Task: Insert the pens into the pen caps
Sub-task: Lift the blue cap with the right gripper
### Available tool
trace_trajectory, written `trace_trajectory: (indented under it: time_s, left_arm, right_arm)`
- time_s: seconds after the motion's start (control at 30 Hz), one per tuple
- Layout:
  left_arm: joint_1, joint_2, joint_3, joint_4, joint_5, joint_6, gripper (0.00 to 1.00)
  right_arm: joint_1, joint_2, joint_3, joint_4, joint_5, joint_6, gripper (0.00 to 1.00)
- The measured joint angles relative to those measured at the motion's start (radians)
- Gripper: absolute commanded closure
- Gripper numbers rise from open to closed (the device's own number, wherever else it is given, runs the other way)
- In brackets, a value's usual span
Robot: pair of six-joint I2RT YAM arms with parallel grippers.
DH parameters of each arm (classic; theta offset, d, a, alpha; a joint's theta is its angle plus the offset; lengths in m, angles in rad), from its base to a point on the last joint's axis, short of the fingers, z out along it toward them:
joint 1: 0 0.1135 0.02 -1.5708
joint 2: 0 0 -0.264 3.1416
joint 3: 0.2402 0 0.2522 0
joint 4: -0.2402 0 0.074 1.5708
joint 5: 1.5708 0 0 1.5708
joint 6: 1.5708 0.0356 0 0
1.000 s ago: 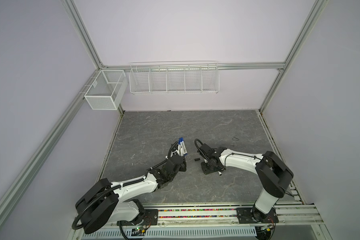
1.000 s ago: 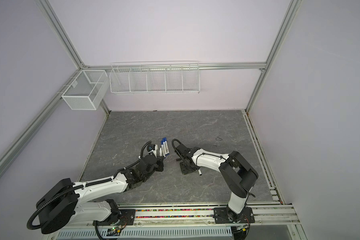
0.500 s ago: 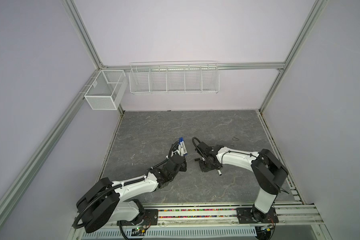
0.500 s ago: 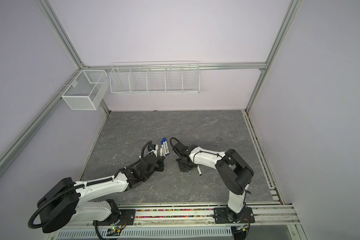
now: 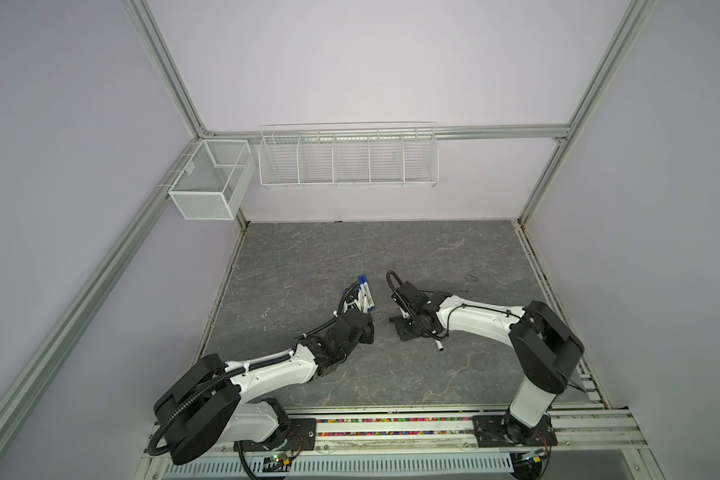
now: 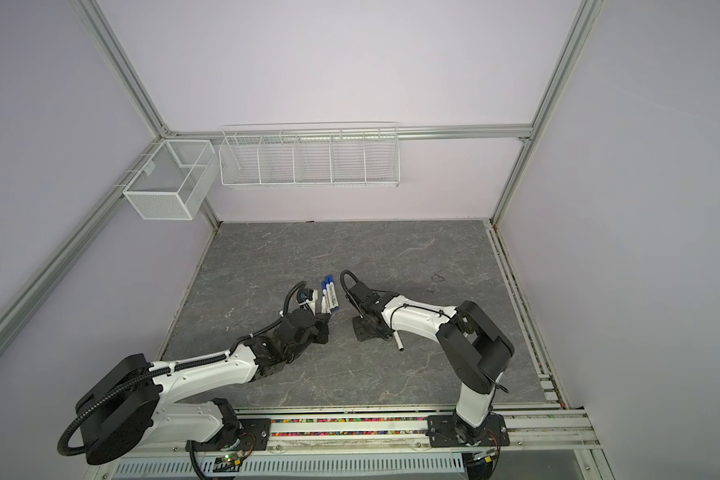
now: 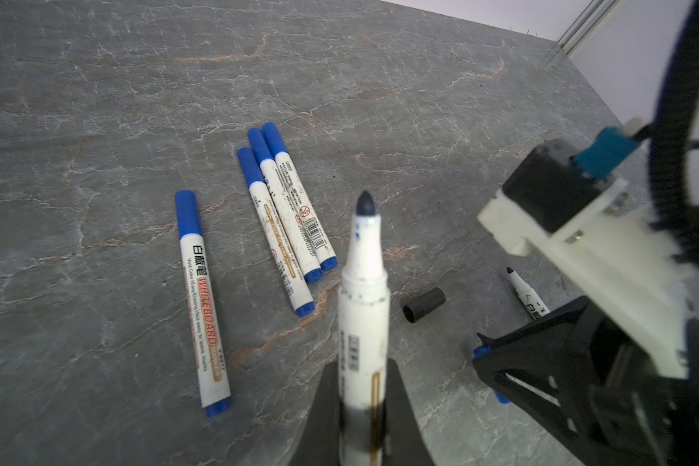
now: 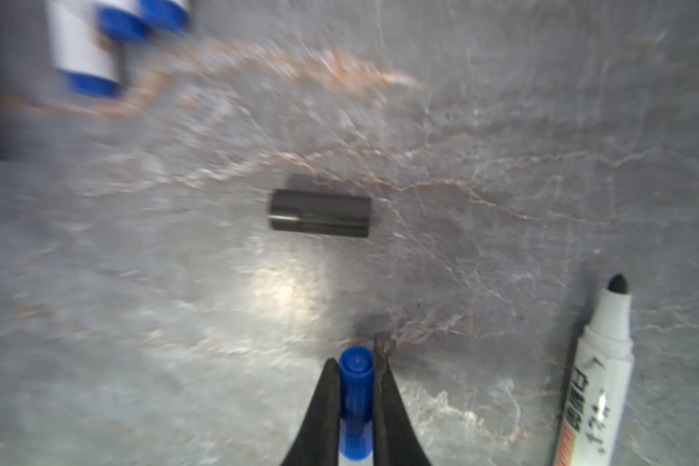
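My left gripper [image 7: 362, 375] is shut on an uncapped white pen [image 7: 364, 302] whose dark tip points away over the table. My right gripper [image 8: 356, 363] is shut on a blue pen cap [image 8: 355, 383], low over the table. A black pen cap [image 8: 319, 212] lies on its side just ahead of it. Another uncapped pen [image 8: 598, 363] with a black tip lies beside the right gripper. Several capped blue pens [image 7: 287, 218] lie beyond the left gripper, one of them [image 7: 202, 298] apart. In both top views the grippers [image 5: 366, 332] [image 5: 402, 330] face each other mid-table.
White wire baskets [image 5: 348, 160] [image 5: 211, 183] hang on the back wall and the left frame. The grey stone-pattern table [image 5: 433, 257] is bounded by metal rails. The capped pens [image 6: 329, 297] lie just beyond the left gripper, and the loose uncapped pen [image 6: 398, 340] under the right arm.
My right gripper has shifted a little toward the middle and is shut on the blue pen cap. The left gripper keeps its pen and has not moved.
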Motion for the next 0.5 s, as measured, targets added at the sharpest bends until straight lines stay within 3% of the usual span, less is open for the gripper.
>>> trace_trajectory:
  time_s: [0.3,0.5]
  left_arm:
    - [0.001,0.051,0.043,0.000,0.100,0.044,1.00]
    - [-0.003,0.070,0.055,0.002,0.135,0.060,1.00]
  right_arm:
    - [-0.027,-0.346,-0.122,0.217,-0.014,-0.002,0.93]
    - [-0.041,-0.458,-0.200,0.332,-0.059,0.004,0.94]
